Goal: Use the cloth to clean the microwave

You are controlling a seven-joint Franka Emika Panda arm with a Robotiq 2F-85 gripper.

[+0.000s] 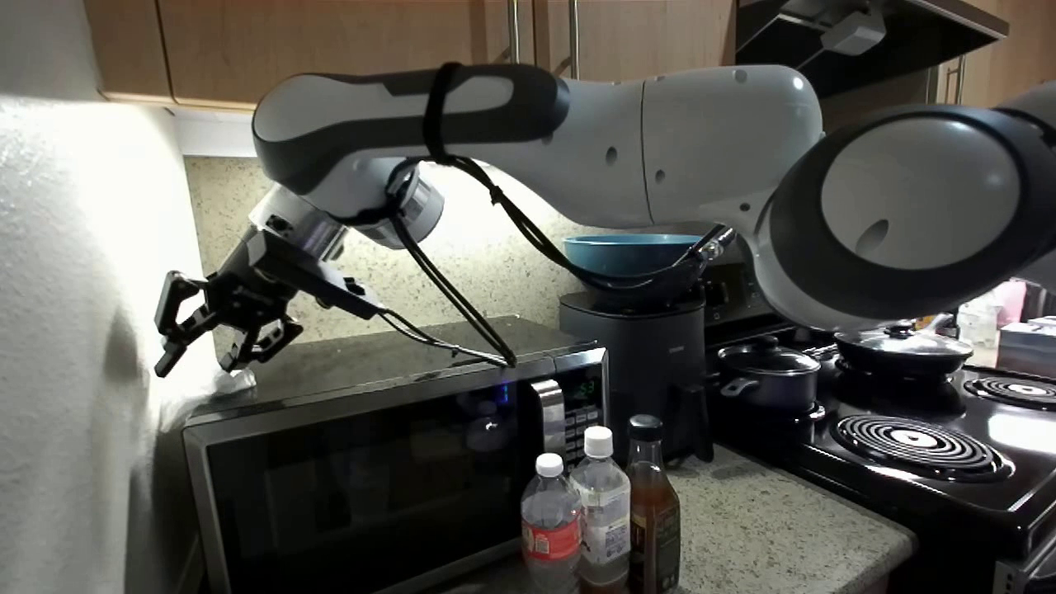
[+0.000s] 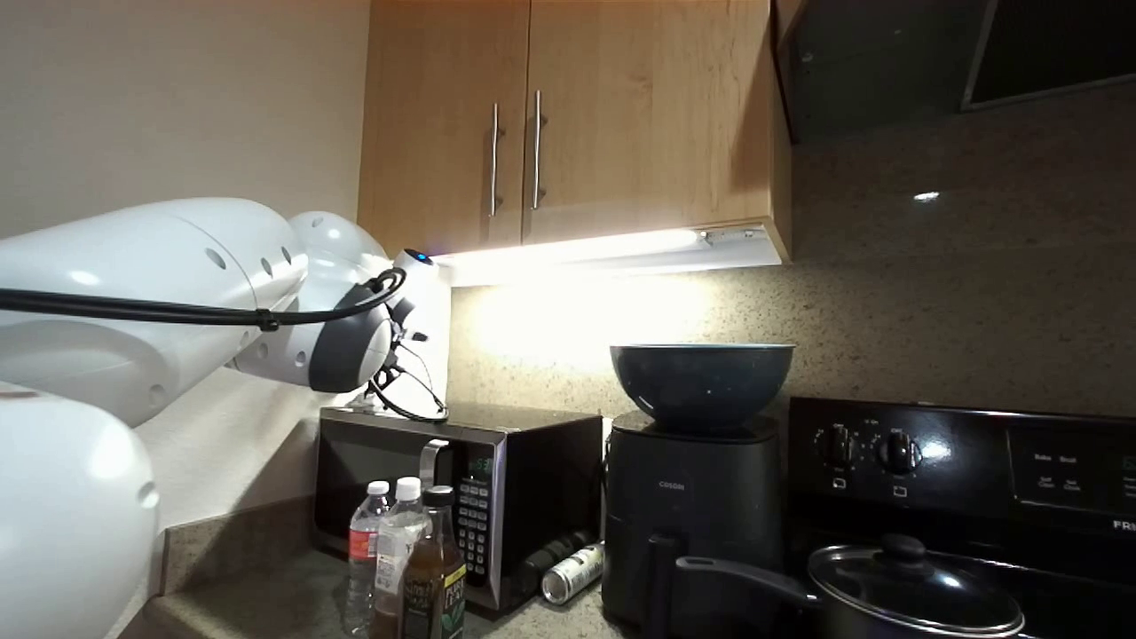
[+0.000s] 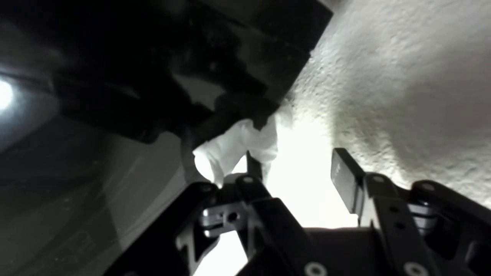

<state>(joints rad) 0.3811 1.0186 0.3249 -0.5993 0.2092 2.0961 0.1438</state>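
Observation:
A white crumpled cloth [image 1: 235, 382] lies at the rear left corner of the microwave's top, by the wall. The cloth also shows in the wrist view [image 3: 234, 143], beyond and partly behind one finger. The black and silver microwave [image 1: 363, 483] has its door shut; it also shows in an exterior view [image 2: 550, 497]. My gripper [image 1: 198, 360] is above the cloth end of the microwave, near the wall, tilted down. In the wrist view its fingers [image 3: 297, 168] are wide apart with nothing between them. In an exterior view the arm mostly hides the gripper, and the cloth cannot be made out.
The white wall [image 1: 66, 330] is close beside the gripper. Upper cabinets [image 1: 346, 49] hang above the arm. Bottles [image 1: 551, 528] stand before the microwave. A dark air fryer [image 2: 692, 515] with a blue bowl [image 2: 701, 382] on top stands beside it. The stove [image 1: 973, 478] is beyond.

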